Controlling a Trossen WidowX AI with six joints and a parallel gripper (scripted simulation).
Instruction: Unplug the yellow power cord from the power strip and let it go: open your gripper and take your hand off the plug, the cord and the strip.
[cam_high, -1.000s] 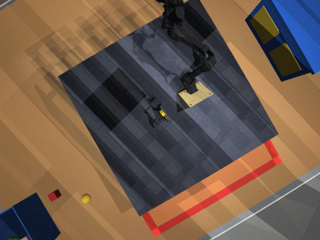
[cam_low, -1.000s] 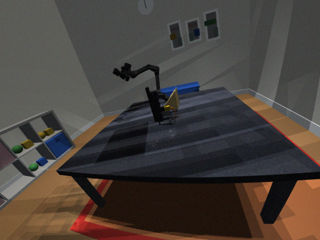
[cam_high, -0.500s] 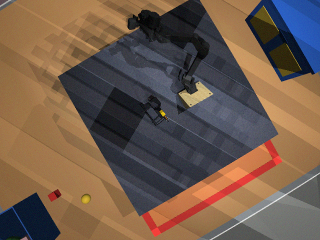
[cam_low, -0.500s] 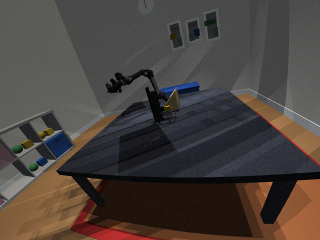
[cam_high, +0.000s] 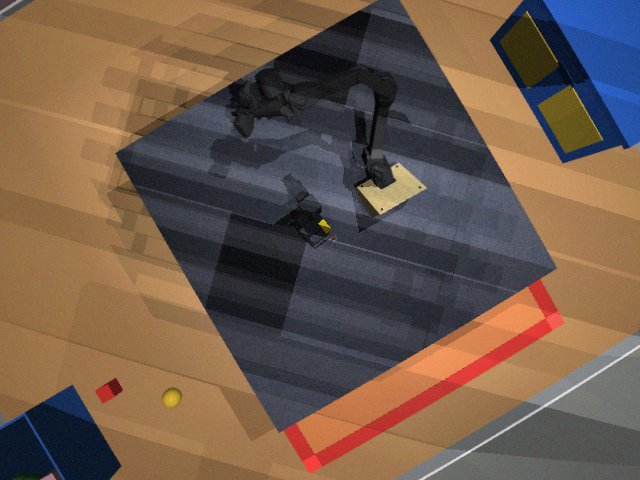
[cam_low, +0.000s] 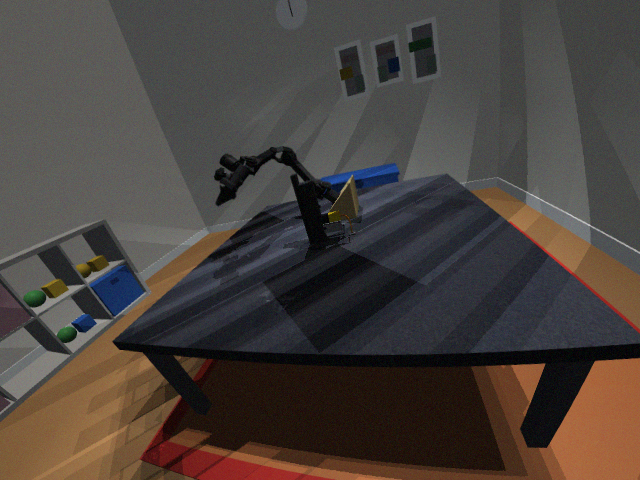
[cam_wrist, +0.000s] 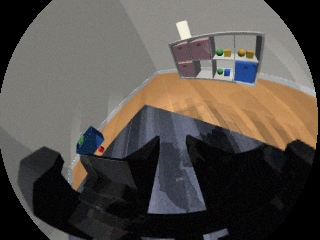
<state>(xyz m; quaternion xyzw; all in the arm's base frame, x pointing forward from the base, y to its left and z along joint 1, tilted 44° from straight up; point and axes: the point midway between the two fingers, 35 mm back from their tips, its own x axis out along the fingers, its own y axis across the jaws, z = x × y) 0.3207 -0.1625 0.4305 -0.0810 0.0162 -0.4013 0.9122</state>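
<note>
Your claw (cam_low: 223, 197) hangs in the air, fingers set narrow with nothing between them. In the wrist view the two dark fingers frame only the table (cam_wrist: 175, 160) edge, the wood floor (cam_wrist: 240, 110) and a far shelf (cam_wrist: 259, 55); no plug or cord lies between them. From outside you can see the claw tipped downward, off the table's far left side and well above its top.

Follow the arm (cam_low: 289, 157) back: it bends over at the elbow and drops to a tan base plate (cam_high: 408, 188) near the table's middle.

The yellow plug (cam_high: 324, 225) is well apart from the claw. It sits against the dark power strip (cam_high: 305, 219), just beside the base plate on the table. From above, a short orange bit of cord (cam_high: 331, 236) shows at the plug's edge. Whether the plug is seated in a socket you cannot tell at this size.

Farther out, a red-edged rug (cam_high: 429, 395) lies under the table, and a blue bin (cam_high: 594, 62) stands on the floor beyond it.
</note>
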